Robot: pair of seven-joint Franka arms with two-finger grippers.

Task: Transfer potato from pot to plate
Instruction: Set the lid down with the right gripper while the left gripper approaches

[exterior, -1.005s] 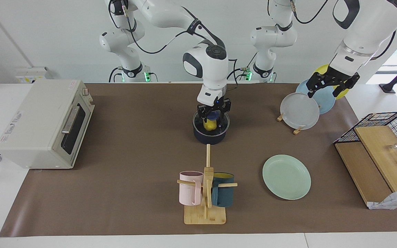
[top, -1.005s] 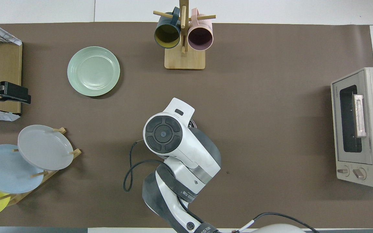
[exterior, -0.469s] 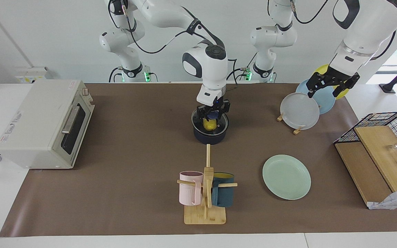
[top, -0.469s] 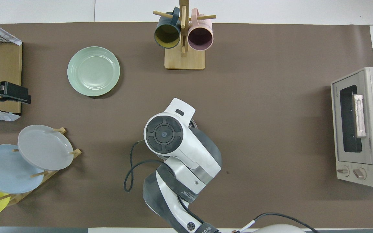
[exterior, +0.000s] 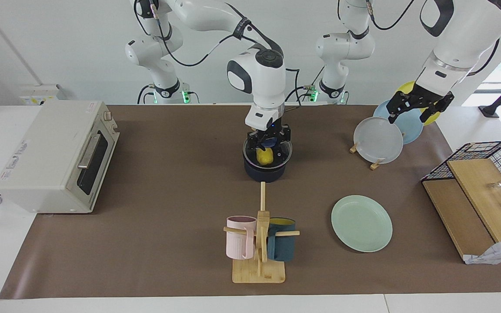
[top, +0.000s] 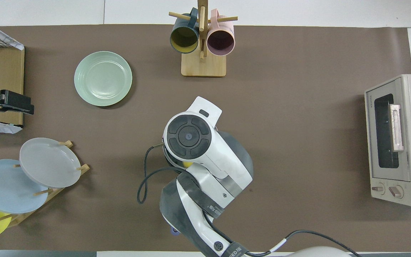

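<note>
The yellow potato (exterior: 265, 156) sits in the navy pot (exterior: 266, 173), under its glass lid. The right gripper is shut on the lid's knob and stands straight down over the pot's middle. In the overhead view the right arm's wrist covers the pot, and only a sliver of the potato (top: 187, 164) shows. The mint-green plate (exterior: 361, 223) lies flat and bare, farther from the robots than the pot and toward the left arm's end; it also shows in the overhead view (top: 103, 78). My left gripper (exterior: 410, 116) waits open and empty near the plate rack.
A wooden rack with a grey plate (exterior: 378, 140), a light blue plate and a yellow plate stands near the left arm. A mug tree (exterior: 259, 243) with a pink and a teal mug stands farther out than the pot. A toaster oven (exterior: 57, 154) is at the right arm's end, a wire basket (exterior: 489, 161) at the left arm's end.
My right gripper has closed on the knob of the pot's lid. The left arm has not moved.
</note>
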